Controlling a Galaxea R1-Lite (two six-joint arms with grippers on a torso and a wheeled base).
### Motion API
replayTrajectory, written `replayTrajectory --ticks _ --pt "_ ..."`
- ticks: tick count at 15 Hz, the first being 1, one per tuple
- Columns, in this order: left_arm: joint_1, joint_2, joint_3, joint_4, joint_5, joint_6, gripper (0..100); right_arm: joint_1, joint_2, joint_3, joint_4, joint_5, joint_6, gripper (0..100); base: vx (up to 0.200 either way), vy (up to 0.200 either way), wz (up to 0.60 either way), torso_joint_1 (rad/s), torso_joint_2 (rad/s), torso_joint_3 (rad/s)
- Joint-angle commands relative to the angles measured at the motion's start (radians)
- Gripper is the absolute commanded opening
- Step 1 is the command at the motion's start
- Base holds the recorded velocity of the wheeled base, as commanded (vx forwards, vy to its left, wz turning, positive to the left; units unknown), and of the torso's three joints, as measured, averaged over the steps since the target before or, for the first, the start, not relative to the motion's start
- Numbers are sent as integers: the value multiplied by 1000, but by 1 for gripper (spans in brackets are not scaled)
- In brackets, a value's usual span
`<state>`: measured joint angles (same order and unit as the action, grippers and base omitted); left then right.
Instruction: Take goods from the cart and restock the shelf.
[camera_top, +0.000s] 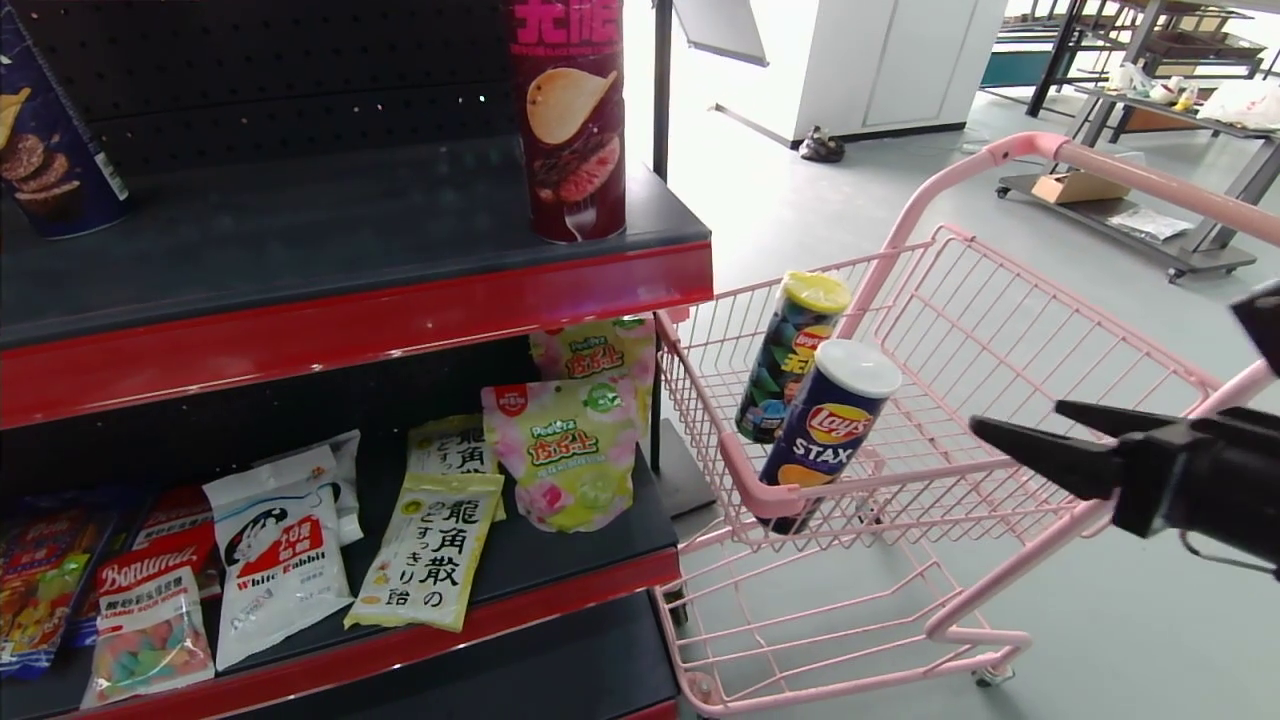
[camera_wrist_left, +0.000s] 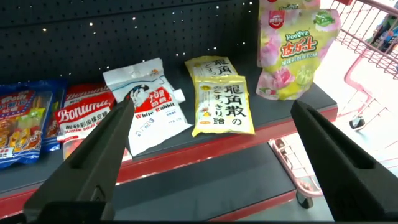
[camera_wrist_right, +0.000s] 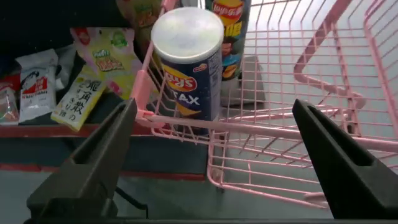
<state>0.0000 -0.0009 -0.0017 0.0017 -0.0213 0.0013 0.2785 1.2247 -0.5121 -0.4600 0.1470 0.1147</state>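
Over at the cart's near corner, head view first: the right end effector (camera_top: 1018, 416) hangs empty with its fingers spread, aimed at the blue can (camera_top: 825, 430). That can leans tilted on the pink cart (camera_top: 1130, 172) rim beside a yellow-lidded can (camera_top: 790, 355), its top clear of the wire, likely handy for a side grip. A red can (camera_top: 575, 140) stands upright on the upper shelf (camera_top: 330, 230), bare space beside it.

Left wrist view: the left end effector (camera_wrist_left: 212, 104) is wide apart and holds nothing above the lower shelf (camera_wrist_left: 273, 111) and its flat packets, probably parked out of the way.

Right wrist view: the blue can (camera_wrist_right: 186, 62) sits framed between the parted fingers of the right end effector (camera_wrist_right: 212, 104), lined up it seems, not yet gripped.
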Motion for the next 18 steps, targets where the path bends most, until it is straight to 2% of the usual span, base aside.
replayTrajectory --ticks 1,5,15,18 --pt "0 1 0 0 0 0 100 50 240 -12 -48 23 3 100 0 0 0 0 0 0" --pt "0 1 0 0 0 -1 100 51 368 -46 -134 42 3 100 0 0 0 0 0 0" --pt "0 1 0 0 0 0 100 56 553 -227 -151 42 10 100 0 0 0 0 0 0" --pt "0 1 0 0 0 0 100 56 610 -229 -232 42 7 100 0 0 0 0 0 0"
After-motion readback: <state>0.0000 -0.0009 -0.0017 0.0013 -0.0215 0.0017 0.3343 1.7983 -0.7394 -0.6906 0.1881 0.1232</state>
